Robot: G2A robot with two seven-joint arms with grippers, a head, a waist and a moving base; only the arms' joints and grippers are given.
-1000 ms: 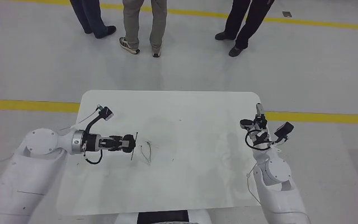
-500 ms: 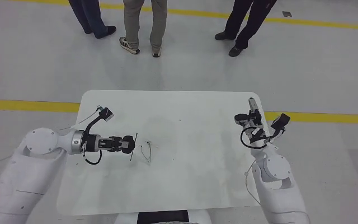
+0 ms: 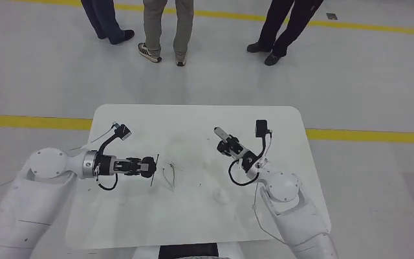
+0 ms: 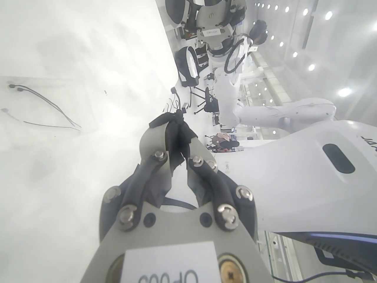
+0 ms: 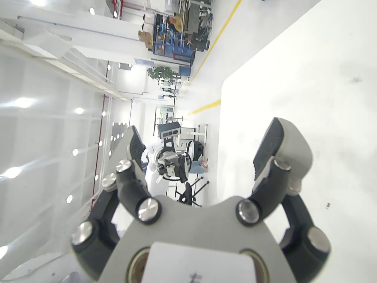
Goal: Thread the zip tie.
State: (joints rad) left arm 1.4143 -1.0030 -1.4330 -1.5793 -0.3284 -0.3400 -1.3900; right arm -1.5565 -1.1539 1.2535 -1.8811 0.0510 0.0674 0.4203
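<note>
My left gripper (image 3: 151, 167) hovers over the left part of the white table (image 3: 194, 126), shut on a thin black zip tie (image 3: 154, 170) that crosses its tips. In the left wrist view its dark padded fingertips (image 4: 173, 131) are pressed together. Just to the right of it, several loose zip ties (image 3: 170, 175) lie on the table, also visible as thin dark strands (image 4: 44, 101). My right gripper (image 3: 221, 135) hangs over the middle of the table, to the right of the loose ties. It is open (image 5: 203, 139), with nothing between its fingers.
The white table has rounded corners, and one corner (image 5: 225, 85) lies ahead of the right gripper. Bare tabletop (image 3: 194, 207) stretches between the two arms and toward the front edge. A yellow floor line (image 3: 362, 135) runs behind the table.
My right arm has swung from the table's right edge in over the middle of the table. The left arm and its zip tie have stayed put.
</note>
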